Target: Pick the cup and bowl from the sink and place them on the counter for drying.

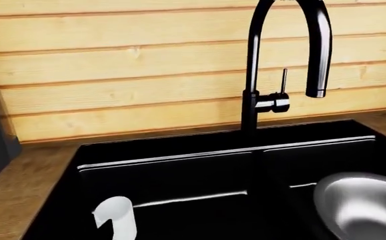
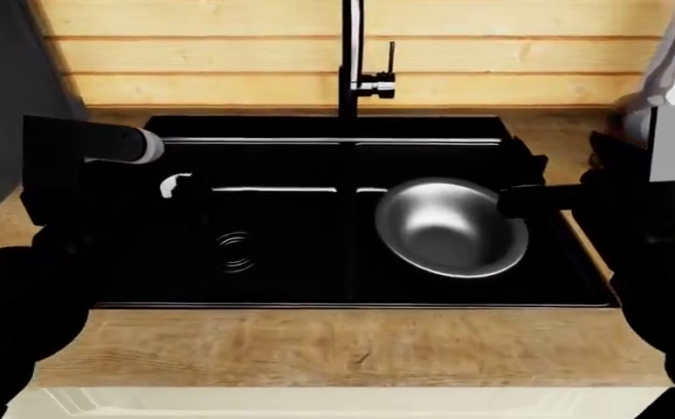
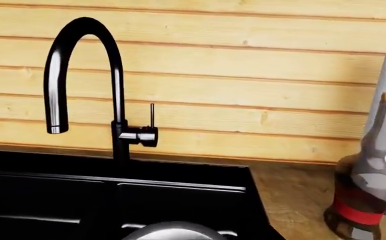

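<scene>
Clearly, the sink (image 2: pixel 313 218) is showing as a glossy black double basin, sunk into the light brown wood-grain table (image 2: pixel 337 345), with a dividing ridge running near to far between the two halves.

Far left in the head view, the left arm is reaching over the left basin, a pale grey cylinder on it catching the light. Its pincer (image 2: pixel 186 196) is lying black against the black basin, so I cannot tell whether its jaws are apart or together.

Just by that pincer, the cup (image 2: pixel 175 184) is sitting in the left basin toward its far side. It is showing as a small plain white tumbler with no handle; the left wrist view is catching it (image 1: pixel 116 217) low in the basin as a smooth white cylinder with an open mouth. Nearer in the same basin, a round drain (image 2: pixel 235 250) is glinting in rings.

At the middle, the tall black faucet (image 2: pixel 353 52) is rising from the far rim, its arched neck and small lever standing before the pale wooden wall planks (image 2: pixel 197 52).

In the right basin the bowl (image 2: pixel 448 227) is resting upright, wide, shallow, shiny silver-grey, far bigger than the cup.

The right pincer (image 2: pixel 512 202) is hanging at the bowl's right rim; its state I cannot tell either, and contact is unclear.

Far right, a dark bottle (image 3: pixel 362 185) with a red band is standing on the table.
</scene>
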`<state>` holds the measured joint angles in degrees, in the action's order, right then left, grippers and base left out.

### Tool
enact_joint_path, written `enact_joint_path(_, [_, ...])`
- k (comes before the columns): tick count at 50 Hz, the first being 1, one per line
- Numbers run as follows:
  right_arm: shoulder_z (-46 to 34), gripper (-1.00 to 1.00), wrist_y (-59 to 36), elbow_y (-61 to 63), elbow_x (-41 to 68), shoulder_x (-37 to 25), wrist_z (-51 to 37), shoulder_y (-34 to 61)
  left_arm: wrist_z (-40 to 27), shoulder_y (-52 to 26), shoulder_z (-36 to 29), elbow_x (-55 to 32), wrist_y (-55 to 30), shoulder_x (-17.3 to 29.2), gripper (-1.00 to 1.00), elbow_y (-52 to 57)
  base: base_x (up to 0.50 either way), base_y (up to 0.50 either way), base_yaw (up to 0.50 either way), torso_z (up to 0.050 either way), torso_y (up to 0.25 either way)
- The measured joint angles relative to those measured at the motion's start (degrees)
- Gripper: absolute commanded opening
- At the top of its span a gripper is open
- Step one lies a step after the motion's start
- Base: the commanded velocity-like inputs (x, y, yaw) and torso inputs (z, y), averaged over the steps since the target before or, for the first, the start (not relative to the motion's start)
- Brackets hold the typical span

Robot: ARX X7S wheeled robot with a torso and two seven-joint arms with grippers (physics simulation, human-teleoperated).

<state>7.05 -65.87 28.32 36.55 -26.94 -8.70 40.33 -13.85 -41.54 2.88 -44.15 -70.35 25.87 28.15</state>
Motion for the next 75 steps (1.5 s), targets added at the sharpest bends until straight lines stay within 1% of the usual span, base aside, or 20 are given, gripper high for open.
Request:
enact_joint_path(22, [-0.1,1.00,-2.0,-0.2,1.4,-0.3,-0.4,-0.5,0.6,1.0,-1.3,0.9,1.9,0.8,1.00,-1.5,0.48,0.00,0.00,0.000,0.001])
enact_joint_path(32, [-0.3,1.00,-3.2,-0.2,1.7,-0.6,-1.1,0.1,1.0,0.8,-2.6,1.6,3.0,0.8,1.00,-2.9,0.29,0.00,0.00,0.000,0.001])
enact_joint_path(39, [-0.2,1.00,-4.2,-0.2,2.1,-0.8,-1.4,0.6,1.1,0.7,-3.1,1.6,3.3,0.9,1.00,-3.2,0.07,0.00,0.00,0.000,0.001])
enact_joint_path(43, [-0.4,1.00,-6.3,-0.5,3.1,-1.0,-1.4,1.0,1.2,0.6,-3.4,1.7,3.4,0.9,1.00,-3.4,0.00,0.00,0.00,0.000,0.000])
enact_joint_path(49, [-1.8,1.00,-12.7,-1.8,5.7,-1.2,-1.7,2.7,1.3,0.8,-3.6,1.6,3.6,0.9,1.00,-3.6,0.00,0.00,0.00,0.000,0.000])
enact_joint_path(52, [-3.2,1.00,-15.6,-3.3,9.5,-2.0,-3.5,4.1,1.3,1.1,-3.7,1.6,3.7,0.9,1.00,-3.6,0.00,0.00,0.00,0.000,0.000])
enact_joint_path(57, [-6.9,1.00,-18.9,-7.2,20.3,-4.5,-9.6,7.4,1.2,1.6,-3.5,1.3,3.8,1.0,1.00,-3.5,0.00,0.00,0.00,0.000,0.000])
enact_joint_path(65, [-16.2,1.00,-21.5,-14.2,37.8,-8.8,-18.8,14.3,1.2,2.5,-3.2,1.1,4.2,1.1,1.00,-3.5,0.00,0.00,0.00,0.000,0.000])
enact_joint_path(71, [-24.4,1.00,-22.4,-17.8,47.1,-11.7,-19.9,19.4,1.2,3.1,-3.3,1.2,4.6,1.1,1.00,-3.6,0.00,0.00,0.00,0.000,0.000])
enact_joint_path(75, [-30.0,1.00,-22.5,-18.8,48.6,-13.5,-17.2,22.1,1.1,3.4,-3.2,1.1,4.7,1.2,1.00,-3.5,0.00,0.00,0.00,0.000,0.000])
